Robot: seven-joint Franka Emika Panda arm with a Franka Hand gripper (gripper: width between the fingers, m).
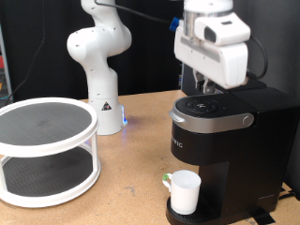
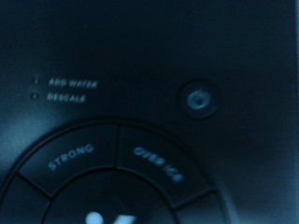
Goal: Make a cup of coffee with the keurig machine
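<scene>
End effector (image 1: 200,86), its fingers mostly open, hovered upper right over the rigid, heavy-looking keurig machine (image 1: 220,141); the light, breakable cup (image 1: 184,191) offered its handle.

The coffee maker (image 1: 225,150) looks like matt black plastic with a satin grey band; beneath it, the cup (image 1: 185,190) seems glossy ceramic.

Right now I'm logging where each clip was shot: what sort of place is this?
Probably a robotics lab bench, not a kitchen: a wooden tabletop carries the keurig machine with the cup under it, a white two-tier turntable rack, and the white robot arm's base behind.
</scene>
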